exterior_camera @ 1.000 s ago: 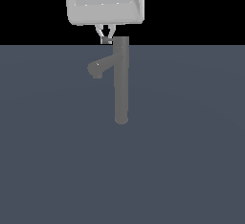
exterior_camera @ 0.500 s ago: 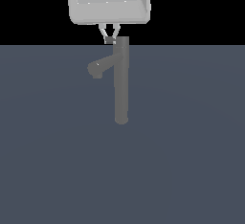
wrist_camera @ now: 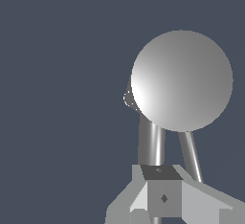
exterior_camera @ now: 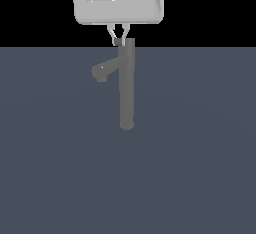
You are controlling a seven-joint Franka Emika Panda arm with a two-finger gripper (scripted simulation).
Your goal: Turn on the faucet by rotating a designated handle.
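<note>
We see a tall, slim, grey metallic faucet (exterior_camera: 127, 88) standing near the middle of a flat, plain slate-blue counter (exterior_camera: 200, 168), toward its far edge. A short thick spout (exterior_camera: 106, 68) angles down toward the exterior view's left. The pale grey claw (exterior_camera: 117, 40) hangs just beside the column's top, its fingers (exterior_camera: 111, 33) nearly together around a small dark piece, possibly the handle; we cannot tell whether it grips. From the wrist, the faucet's cap (wrist_camera: 182, 80) looks smooth and round.

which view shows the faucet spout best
The exterior view: the spout shows side-on, branching from the faucet toward that view's left. The wrist view looks down on the cap, with a long stretch of spout showing below it.
</note>
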